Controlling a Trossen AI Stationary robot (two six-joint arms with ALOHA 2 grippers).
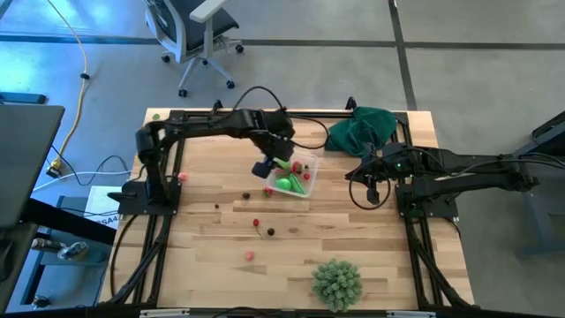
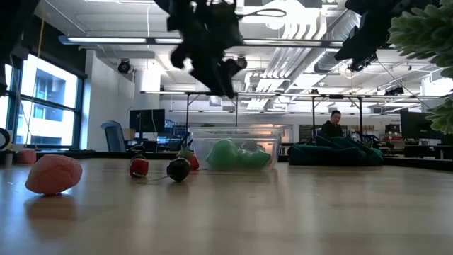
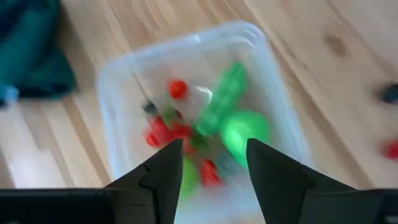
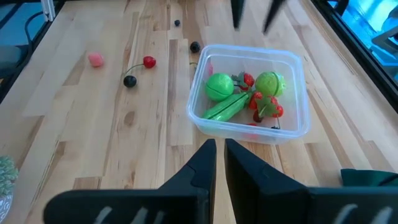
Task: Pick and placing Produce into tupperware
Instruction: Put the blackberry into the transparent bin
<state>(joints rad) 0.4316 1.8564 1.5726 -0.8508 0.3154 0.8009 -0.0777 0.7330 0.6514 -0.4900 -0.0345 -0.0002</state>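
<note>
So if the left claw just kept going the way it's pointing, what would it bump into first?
Probably the produce inside the tupperware. The left gripper hangs open right above it, aimed down at the green and red pieces; how far above is hard to judge.

Both arms (image 1: 221,124) are matte black with jointed links, looped black cables and flat, angular, tapering fingers (image 3: 166,177).

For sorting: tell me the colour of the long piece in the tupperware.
Bright green; the long piece lies in the tupperware, clearest in the right wrist view.
</note>
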